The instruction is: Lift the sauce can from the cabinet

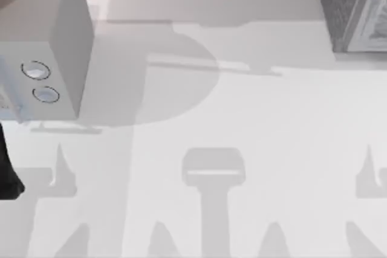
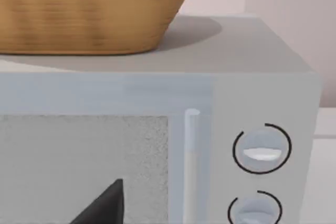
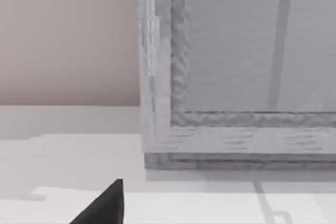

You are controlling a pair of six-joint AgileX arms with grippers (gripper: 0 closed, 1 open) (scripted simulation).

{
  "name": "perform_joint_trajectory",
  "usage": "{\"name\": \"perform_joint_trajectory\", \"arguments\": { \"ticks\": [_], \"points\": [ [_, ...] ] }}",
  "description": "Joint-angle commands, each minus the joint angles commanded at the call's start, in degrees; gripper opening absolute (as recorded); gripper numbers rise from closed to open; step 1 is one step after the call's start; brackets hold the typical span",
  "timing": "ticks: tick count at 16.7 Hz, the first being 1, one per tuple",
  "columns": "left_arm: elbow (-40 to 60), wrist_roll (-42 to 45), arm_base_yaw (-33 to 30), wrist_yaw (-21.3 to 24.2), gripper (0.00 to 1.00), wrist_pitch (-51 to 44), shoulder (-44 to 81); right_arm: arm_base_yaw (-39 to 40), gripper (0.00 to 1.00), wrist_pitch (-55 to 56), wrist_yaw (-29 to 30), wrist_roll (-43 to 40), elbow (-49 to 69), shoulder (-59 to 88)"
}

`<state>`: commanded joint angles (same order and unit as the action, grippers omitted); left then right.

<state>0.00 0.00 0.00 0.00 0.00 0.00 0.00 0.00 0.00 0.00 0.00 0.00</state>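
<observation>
Well, starting at the left, the left gripper (image 2: pixel 102 208) shows one dark tip low before a pale grey box (image 2: pixel 157 93), just beside its speckled door; whether it is open or closed I cannot tell. That box (image 1: pixel 60 28) carries two round dials, the upper dial (image 2: pixel 261 148) and the lower dial (image 2: pixel 255 209). One woven basket (image 2: pixel 89 9) stands on its top, above the gripper. Over at the right, the right gripper (image 3: pixel 102 208) shows the same single dark tip, its state likewise unclear, and beyond it stands the one cabinet (image 3: pixel 236 51). The cabinet (image 1: pixel 347 4) is dark grey and speckled, with a whitish framed front panel, and sits on the white table (image 1: pixel 242 119) at its far right corner.
</observation>
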Motion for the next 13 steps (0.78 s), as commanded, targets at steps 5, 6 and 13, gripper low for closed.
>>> {"name": "perform_joint_trajectory", "arguments": {
  "ticks": [5, 6, 13],
  "points": [
    [0.00, 0.00, 0.00, 0.00, 1.00, 0.00, 0.00, 0.61, 1.00, -0.92, 0.46, 0.09, 3.69, 3.45],
    [0.00, 0.00, 0.00, 0.00, 1.00, 0.00, 0.00, 0.94, 1.00, -1.56, 0.79, 0.13, 6.13, 5.64],
    [0.00, 0.00, 0.00, 0.00, 1.00, 0.00, 0.00, 3.94, 1.00, -9.51, 4.97, 0.41, 37.83, 30.65]
  ]
}}
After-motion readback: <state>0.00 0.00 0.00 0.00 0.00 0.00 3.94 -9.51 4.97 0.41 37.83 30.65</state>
